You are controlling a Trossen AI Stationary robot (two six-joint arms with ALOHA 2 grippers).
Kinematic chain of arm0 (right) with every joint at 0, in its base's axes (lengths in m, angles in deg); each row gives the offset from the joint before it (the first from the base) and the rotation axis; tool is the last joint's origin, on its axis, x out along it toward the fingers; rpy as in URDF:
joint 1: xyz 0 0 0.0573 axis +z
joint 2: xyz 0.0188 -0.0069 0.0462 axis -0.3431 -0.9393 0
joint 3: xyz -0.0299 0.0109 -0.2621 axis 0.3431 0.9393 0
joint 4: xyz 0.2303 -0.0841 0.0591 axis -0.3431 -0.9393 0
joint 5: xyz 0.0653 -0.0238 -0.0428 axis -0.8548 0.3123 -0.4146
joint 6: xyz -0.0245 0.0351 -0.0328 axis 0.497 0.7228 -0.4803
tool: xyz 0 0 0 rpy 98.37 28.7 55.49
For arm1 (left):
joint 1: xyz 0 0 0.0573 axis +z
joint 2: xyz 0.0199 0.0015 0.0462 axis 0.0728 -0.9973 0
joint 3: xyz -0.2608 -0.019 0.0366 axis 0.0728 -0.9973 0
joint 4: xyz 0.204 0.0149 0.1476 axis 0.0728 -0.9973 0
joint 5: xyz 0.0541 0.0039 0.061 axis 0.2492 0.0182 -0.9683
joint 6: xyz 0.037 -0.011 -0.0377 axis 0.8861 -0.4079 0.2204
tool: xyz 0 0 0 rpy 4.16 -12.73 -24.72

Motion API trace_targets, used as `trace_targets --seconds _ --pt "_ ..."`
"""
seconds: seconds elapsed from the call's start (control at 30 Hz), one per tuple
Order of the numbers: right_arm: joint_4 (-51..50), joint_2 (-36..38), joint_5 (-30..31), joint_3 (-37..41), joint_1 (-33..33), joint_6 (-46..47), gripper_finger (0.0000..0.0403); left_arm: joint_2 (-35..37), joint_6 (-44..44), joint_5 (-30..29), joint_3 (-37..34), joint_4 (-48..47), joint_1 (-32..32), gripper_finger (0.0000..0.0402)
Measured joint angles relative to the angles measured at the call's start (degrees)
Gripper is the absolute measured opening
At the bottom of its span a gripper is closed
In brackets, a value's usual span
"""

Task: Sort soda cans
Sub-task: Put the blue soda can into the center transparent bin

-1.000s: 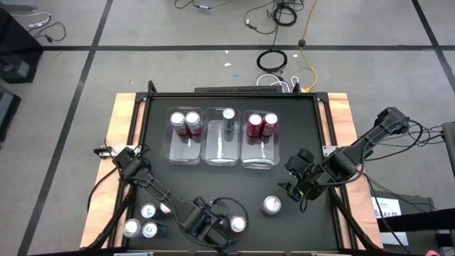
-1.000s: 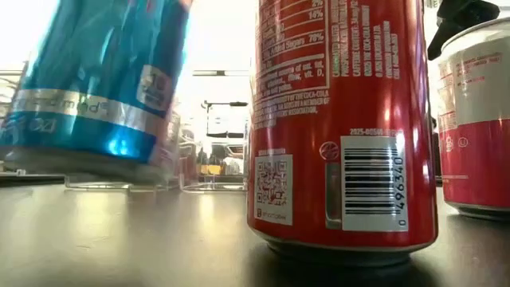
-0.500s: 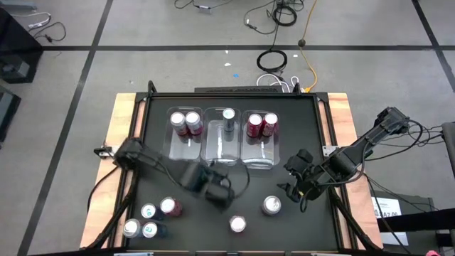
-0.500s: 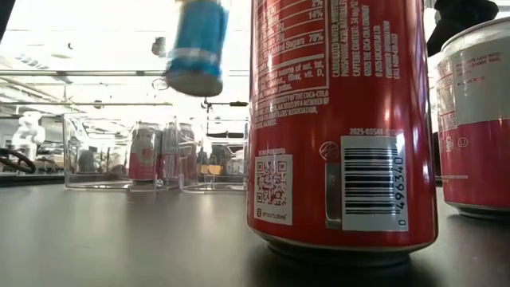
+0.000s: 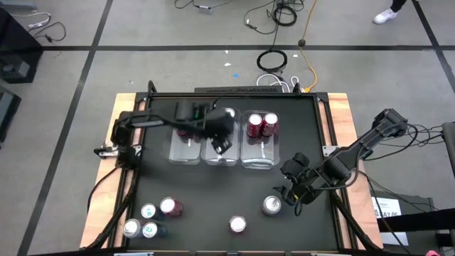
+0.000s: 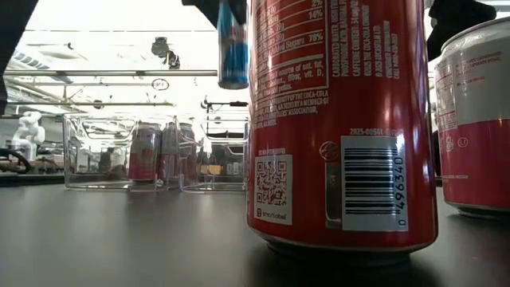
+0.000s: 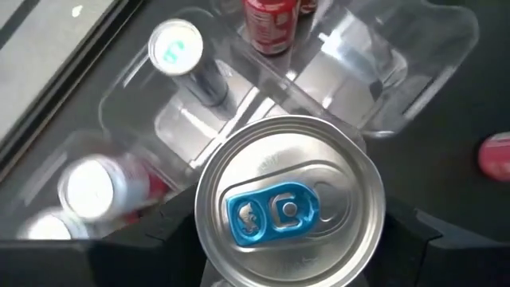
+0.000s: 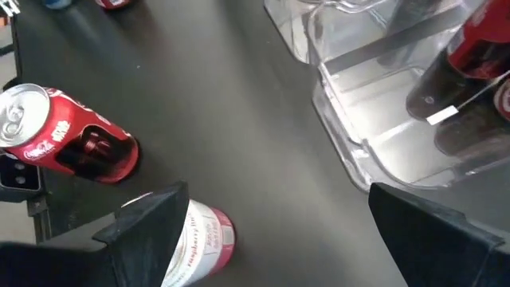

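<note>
Our left gripper (image 5: 220, 131) pinched a blue can (image 7: 288, 211) over the middle bin (image 5: 222, 153); five cans binned, six waited.

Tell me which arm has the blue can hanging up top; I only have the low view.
Observer: The left gripper holds it, a blue cylindrical can with a silver top.
Operator: Over which bin?
Observer: Over the middle clear plastic bin, which has one slim silver-topped can in it.
Operator: Right arm?
Observer: The right gripper is open, beside a white-and-pink can on the black table.
</note>
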Motion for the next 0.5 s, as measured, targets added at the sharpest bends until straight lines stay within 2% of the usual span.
trace_targets --seconds 0.2,0.5 --pt "2.0 -1.4 1.7 0.0 -0.2 4.4 0.0382 -3.7 15.8 5.7 -0.1 4.0 6.8 0.0256" --pt "2.0 -1.7 1.7 0.0 -1.2 13.0 0.0382 -9.1 29.0 4.5 -0.2 4.1 9.3 0.0256"
